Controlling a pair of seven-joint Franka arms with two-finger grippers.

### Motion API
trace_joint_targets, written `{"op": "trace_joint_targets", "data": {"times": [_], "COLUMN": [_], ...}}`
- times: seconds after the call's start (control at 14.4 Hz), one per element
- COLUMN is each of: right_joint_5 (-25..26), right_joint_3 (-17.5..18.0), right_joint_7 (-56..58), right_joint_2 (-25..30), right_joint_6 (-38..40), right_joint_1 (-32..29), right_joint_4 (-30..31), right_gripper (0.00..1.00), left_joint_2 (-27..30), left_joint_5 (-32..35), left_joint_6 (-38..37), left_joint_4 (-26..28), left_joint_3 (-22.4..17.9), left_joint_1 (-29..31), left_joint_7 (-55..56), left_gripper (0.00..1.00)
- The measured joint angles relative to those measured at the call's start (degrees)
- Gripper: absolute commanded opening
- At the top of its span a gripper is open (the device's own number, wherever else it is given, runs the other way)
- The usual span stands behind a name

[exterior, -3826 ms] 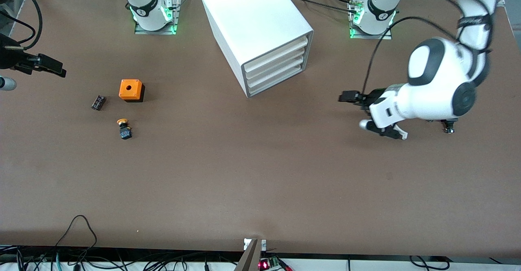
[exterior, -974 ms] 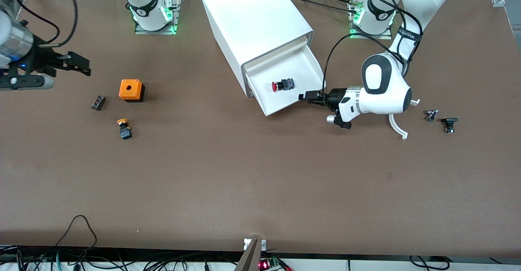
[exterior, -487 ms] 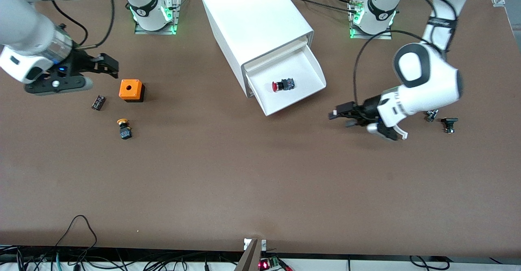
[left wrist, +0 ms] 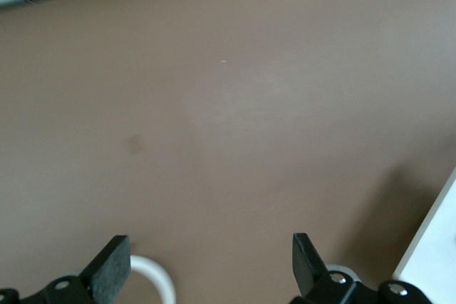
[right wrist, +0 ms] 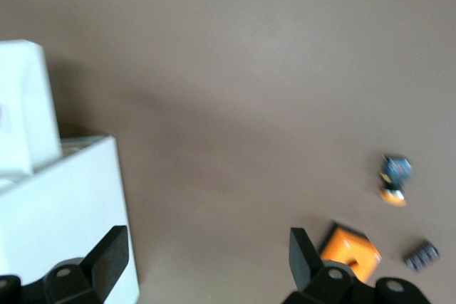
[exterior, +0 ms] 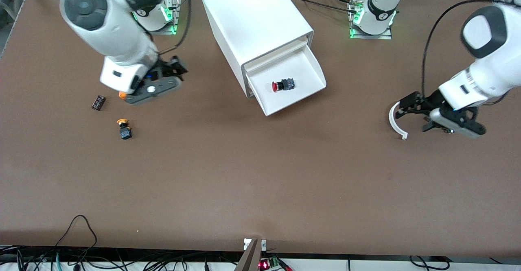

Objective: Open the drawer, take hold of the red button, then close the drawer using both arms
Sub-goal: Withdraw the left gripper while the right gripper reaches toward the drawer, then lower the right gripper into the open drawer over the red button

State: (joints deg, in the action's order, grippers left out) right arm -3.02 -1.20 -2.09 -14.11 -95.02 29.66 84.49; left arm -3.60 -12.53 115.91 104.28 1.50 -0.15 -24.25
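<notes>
The white cabinet (exterior: pixel 252 18) stands at the middle of the table's robot edge. One drawer (exterior: pixel 315 69), just under the top one, is pulled out. The red-capped button (exterior: pixel 281 85) lies on its side in it, untouched. My left gripper (exterior: pixel 417 114) is open and empty over the table toward the left arm's end, away from the drawer; its wrist view shows the gripper (left wrist: pixel 208 261) over bare table. My right gripper (exterior: pixel 176 67) is open and empty above the table between the orange box and the cabinet; its wrist view shows the gripper (right wrist: pixel 206 254) and the cabinet's side (right wrist: pixel 64 226).
A white curved piece (exterior: pixel 397 121) lies under my left gripper and shows in the left wrist view (left wrist: pixel 153 275). The orange box (right wrist: pixel 349 250) is mostly hidden under my right hand. The yellow-capped button (exterior: pixel 123 128) and a small black part (exterior: pixel 98 102) lie near it.
The drawer was pulled open. My left gripper has since drawn away from it toward the left arm's end. My right arm has swung in over the orange box toward the cabinet.
</notes>
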Motion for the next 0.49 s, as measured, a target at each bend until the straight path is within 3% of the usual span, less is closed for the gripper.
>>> {"op": "trace_joint_targets", "data": {"times": [0.35,0.49], "right_joint_5": [-0.72,-0.88], "right_joint_3": [0.42,2.60], "right_joint_7": [0.90,3.51], "right_joint_2": [-10.33,-12.80], "right_joint_6": [-2.14,-2.67], "right_joint_1": [6.67,6.86], "right_joint_4": [-12.92,-16.21], "right_gripper": [1.00,1.00], "left_joint_2": [3.34,3.45], "left_joint_5": [11.64,13.70], "left_joint_6": [-13.78,-18.37], "left_joint_4": [-8.07,-10.55], "left_joint_3": [0.04,0.04], "left_joint_1": [-0.20,-0.21], "left_joint_7": [9.59,14.24], "left_gripper": [1.00,1.00]}}
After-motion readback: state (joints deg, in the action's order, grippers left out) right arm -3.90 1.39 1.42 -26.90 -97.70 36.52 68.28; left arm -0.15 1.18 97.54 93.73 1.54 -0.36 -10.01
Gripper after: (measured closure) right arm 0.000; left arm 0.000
